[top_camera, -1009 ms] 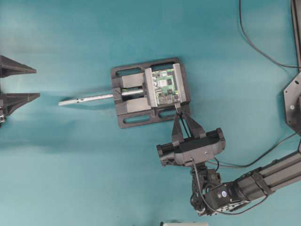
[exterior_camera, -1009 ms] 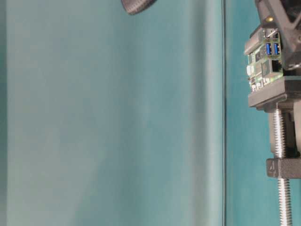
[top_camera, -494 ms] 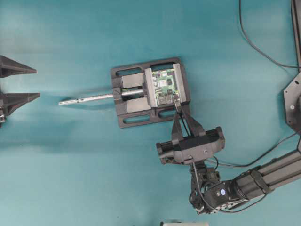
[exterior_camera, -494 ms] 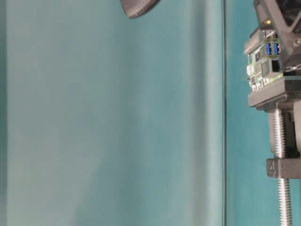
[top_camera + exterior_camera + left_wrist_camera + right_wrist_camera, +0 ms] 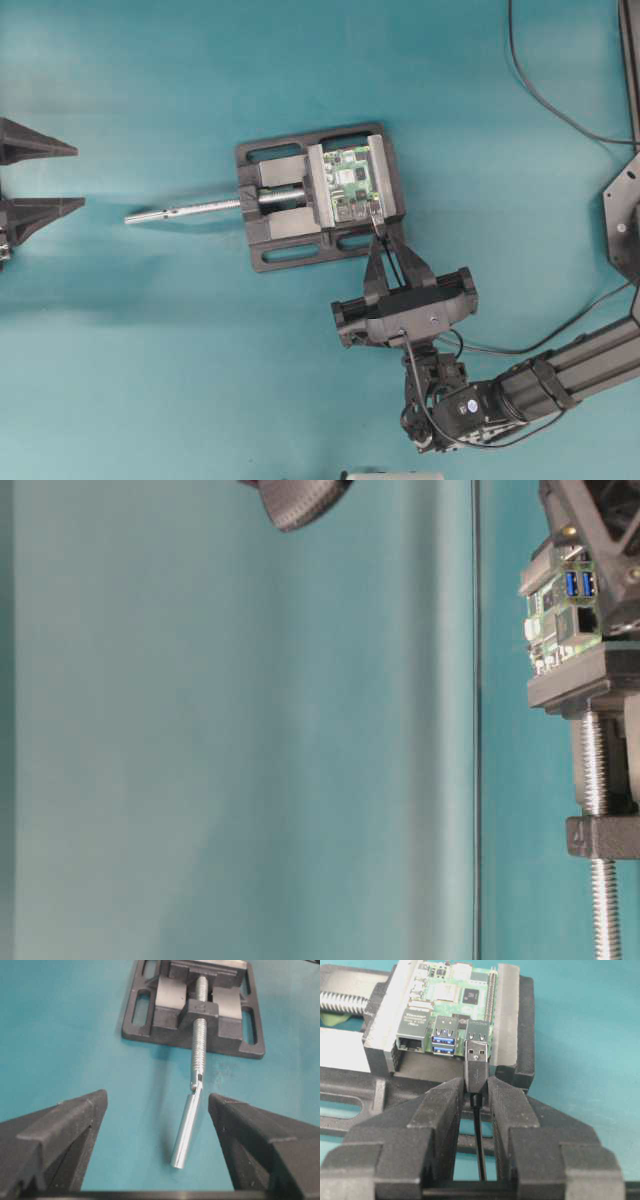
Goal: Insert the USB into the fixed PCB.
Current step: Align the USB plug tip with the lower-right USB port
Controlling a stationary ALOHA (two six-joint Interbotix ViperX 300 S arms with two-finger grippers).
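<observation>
We see one teal table (image 5: 150, 380) spread wide, with open surface on every side of the single black vise (image 5: 262, 255) that sits near its middle. The vise acts as the only holder here: its blocks clamp one fixed PCB (image 5: 352, 183), a green board lying flat between them, toward the vise's right end. One silver threaded rod (image 5: 185, 209) runs out of the vise to the left and ends in a smooth handle, lying over bare table.

Two arms are present. The left gripper (image 5: 157, 1145) waits at the far left edge of the overhead view, well apart from the vise, its two fingers spread wide and holding nothing; in its wrist view the rod's handle points toward the gap between them. The right gripper (image 5: 475, 1097) reaches in from the lower right and is clenched on the USB (image 5: 476, 1062), one black plug with a silver tip, its thin black cable (image 5: 479, 1152) trailing back between the fingers. In the right wrist view we count two blue ports (image 5: 443, 1043) stacked on the board's near edge, and the plug's tip stands just in front of the port beside them, to their right; we cannot tell whether it has entered.
</observation>
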